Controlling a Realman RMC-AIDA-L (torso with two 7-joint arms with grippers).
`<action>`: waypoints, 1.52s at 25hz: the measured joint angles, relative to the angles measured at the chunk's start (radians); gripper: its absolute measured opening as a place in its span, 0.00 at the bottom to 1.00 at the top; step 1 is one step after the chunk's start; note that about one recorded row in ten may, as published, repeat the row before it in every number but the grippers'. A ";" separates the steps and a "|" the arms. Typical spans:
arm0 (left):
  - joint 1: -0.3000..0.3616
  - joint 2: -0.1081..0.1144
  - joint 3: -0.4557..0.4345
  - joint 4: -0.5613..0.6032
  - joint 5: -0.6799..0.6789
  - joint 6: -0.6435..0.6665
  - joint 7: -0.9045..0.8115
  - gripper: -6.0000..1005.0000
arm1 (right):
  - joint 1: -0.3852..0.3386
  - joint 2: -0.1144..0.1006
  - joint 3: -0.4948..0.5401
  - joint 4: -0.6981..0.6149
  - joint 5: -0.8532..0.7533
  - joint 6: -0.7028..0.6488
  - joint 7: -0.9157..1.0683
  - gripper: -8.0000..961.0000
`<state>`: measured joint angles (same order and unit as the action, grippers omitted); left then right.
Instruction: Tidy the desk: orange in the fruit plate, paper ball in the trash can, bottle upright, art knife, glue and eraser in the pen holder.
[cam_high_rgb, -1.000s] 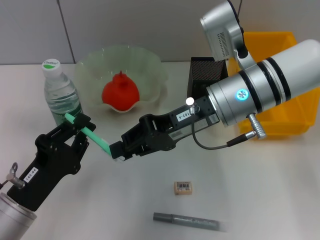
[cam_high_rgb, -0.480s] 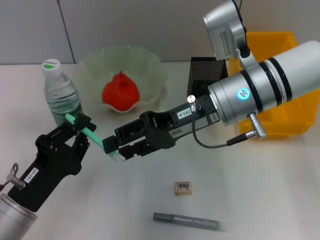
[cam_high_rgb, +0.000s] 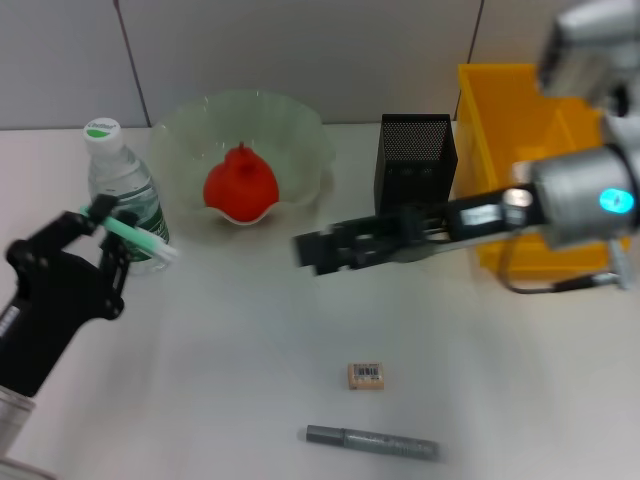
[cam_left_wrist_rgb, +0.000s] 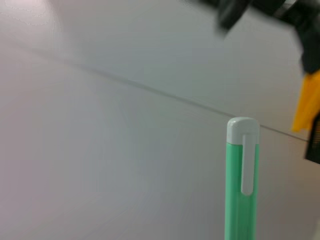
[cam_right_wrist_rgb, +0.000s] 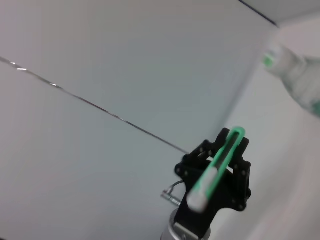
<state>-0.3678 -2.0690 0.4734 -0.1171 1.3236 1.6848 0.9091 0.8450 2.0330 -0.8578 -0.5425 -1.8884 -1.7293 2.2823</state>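
Left gripper grips green art knife; right gripper holds nothing.

Left gripper sits at the table's left side, just in front of the upright bottle, fingers clamped on the knife, its white end toward centre. Right gripper hovers mid-table before the black pen holder; fingers wide open. Orange lies in the fruit plate. Eraser and grey glue lie on the near table. Yellow trash can at far right.
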 joint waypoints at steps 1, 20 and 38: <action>0.001 0.001 -0.013 0.013 0.000 0.001 -0.060 0.21 | -0.027 -0.012 0.010 -0.001 0.019 -0.024 -0.049 0.85; -0.005 -0.002 0.081 0.594 0.064 -0.061 -1.638 0.21 | -0.165 0.033 -0.008 -0.091 -0.127 0.014 -0.539 0.87; -0.165 -0.004 0.588 0.973 0.061 -0.347 -2.286 0.21 | -0.325 0.043 -0.065 -0.286 -0.062 -0.020 -0.708 0.87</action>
<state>-0.5325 -2.0725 1.0612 0.8555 1.3844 1.3374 -1.3768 0.5205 2.0762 -0.9225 -0.8282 -1.9501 -1.7492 1.5742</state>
